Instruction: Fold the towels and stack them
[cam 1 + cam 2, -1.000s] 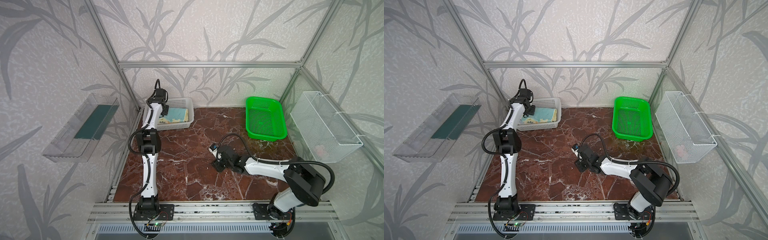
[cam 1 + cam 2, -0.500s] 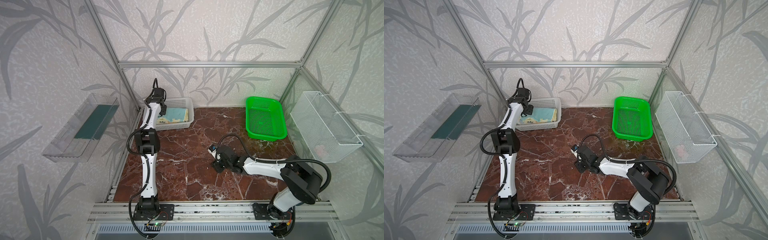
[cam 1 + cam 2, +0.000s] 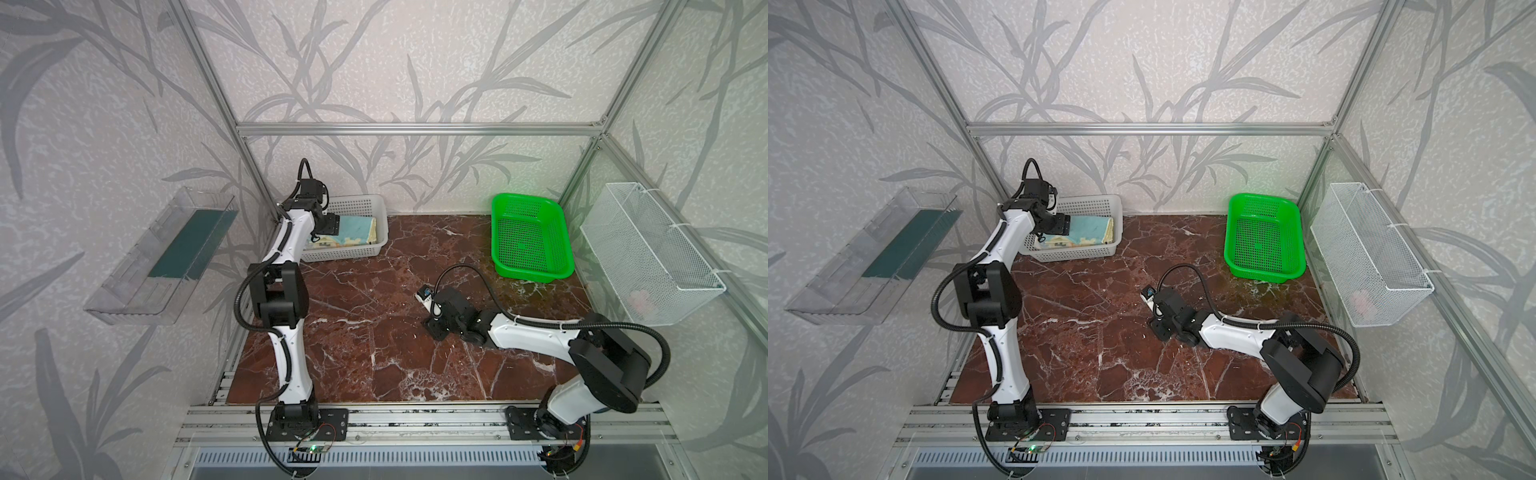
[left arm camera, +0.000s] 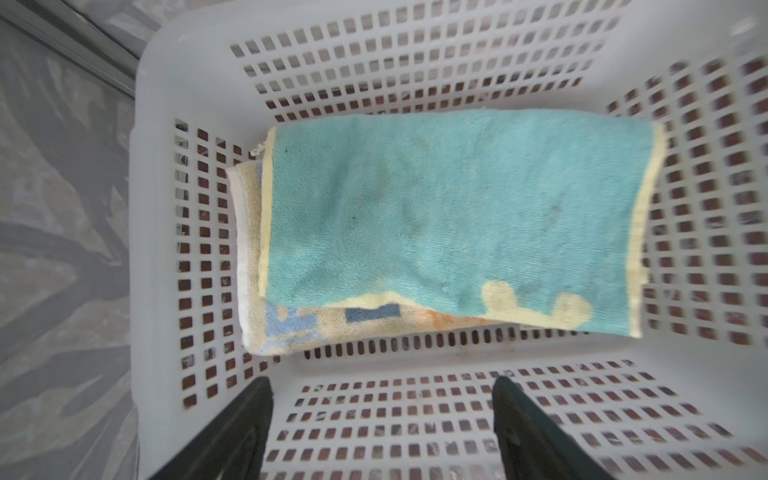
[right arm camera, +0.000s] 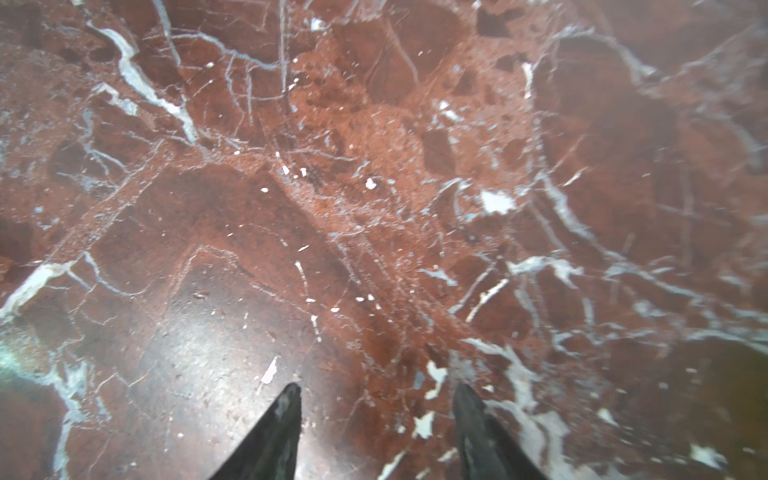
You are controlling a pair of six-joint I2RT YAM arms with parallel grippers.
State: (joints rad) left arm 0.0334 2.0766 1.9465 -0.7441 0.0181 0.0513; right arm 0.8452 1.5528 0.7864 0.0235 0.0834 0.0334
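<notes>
The towels lie folded in a stack inside the white basket [image 4: 166,83] at the back left. A teal and pale yellow towel [image 4: 449,216] is on top in the left wrist view. Under it a cream towel with blue and orange marks [image 4: 291,328] pokes out. The same stack shows in both top views [image 3: 355,232] [image 3: 1090,232]. My left gripper [image 4: 382,380] hangs open over the basket's near wall, nothing between its fingers, apart from the towels; both top views show it [image 3: 328,227] [image 3: 1059,226]. My right gripper [image 5: 376,388] stands open and empty just above the bare marble, mid-table [image 3: 434,328] [image 3: 1160,328].
A green basket [image 3: 528,239] sits at the back right. On the right wall hangs a wire basket [image 3: 648,253] with something pink in it. A clear tray [image 3: 166,257] hangs on the left wall. The red marble table [image 3: 374,332] spreads between the arms.
My left wrist has edged a little left over the basket. My right gripper has slid slightly left, low over the marble. The towels have not moved.
</notes>
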